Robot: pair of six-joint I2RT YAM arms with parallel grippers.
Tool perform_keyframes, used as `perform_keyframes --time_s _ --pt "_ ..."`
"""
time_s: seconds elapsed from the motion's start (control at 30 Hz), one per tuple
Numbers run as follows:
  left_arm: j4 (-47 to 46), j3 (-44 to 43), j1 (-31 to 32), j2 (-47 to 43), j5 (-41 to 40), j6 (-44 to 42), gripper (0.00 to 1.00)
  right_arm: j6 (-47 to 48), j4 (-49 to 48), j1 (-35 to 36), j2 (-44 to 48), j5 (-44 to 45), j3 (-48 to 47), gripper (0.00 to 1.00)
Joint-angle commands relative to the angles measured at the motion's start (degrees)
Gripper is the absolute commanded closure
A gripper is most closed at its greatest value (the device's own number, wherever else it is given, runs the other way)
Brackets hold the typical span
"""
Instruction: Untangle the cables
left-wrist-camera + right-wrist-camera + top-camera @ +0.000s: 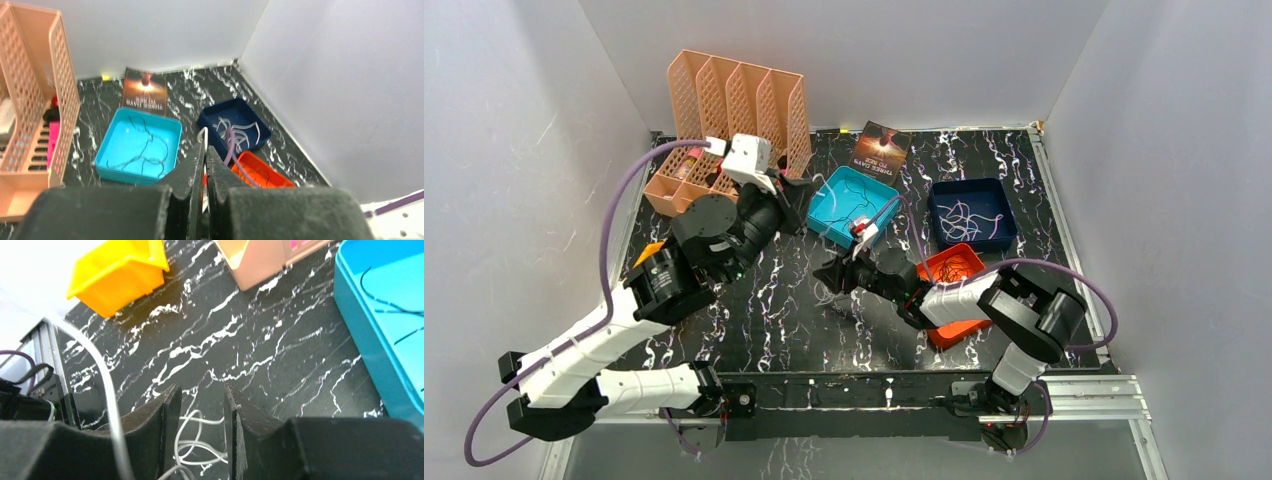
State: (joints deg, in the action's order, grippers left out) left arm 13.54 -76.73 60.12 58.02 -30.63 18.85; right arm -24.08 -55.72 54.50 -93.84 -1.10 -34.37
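A thin white cable lies in a tangle [199,444] on the black marble table, between the fingers of my right gripper [202,390], which is open just above it. In the top view this gripper [831,276] is at the table's middle, with the tangle [832,293] under it. One strand [102,370] rises up and to the left. My left gripper [205,148] is shut on a loop of the white cable [202,133] that pokes out past its fingertips. In the top view the left gripper [805,203] is held above the table beside the teal tray.
A teal tray [822,222] with thin dark wires, a dark blue tray [939,222] with white wires and an orange tray [948,333] stand at centre and right. A peach rack [724,110] and a book [881,150] are at the back. A yellow bin [120,270] stands left.
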Motion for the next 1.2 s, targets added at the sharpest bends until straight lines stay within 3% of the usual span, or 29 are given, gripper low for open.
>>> perform_keyframes --time_s 0.0,0.43,1.17 --pt "-2.22 -7.76 -0.26 1.78 -1.36 -8.84 1.00 -1.11 -5.05 0.02 -2.40 -2.06 1.84 0.56" --pt "-5.22 -26.26 -0.26 10.20 -3.00 -26.57 1.00 -2.99 -6.68 0.25 -5.03 -6.03 6.58 0.54" --pt "-20.31 -44.94 -0.26 19.58 -3.19 -52.76 1.00 -6.31 -11.57 1.92 -8.17 -8.12 12.98 0.52"
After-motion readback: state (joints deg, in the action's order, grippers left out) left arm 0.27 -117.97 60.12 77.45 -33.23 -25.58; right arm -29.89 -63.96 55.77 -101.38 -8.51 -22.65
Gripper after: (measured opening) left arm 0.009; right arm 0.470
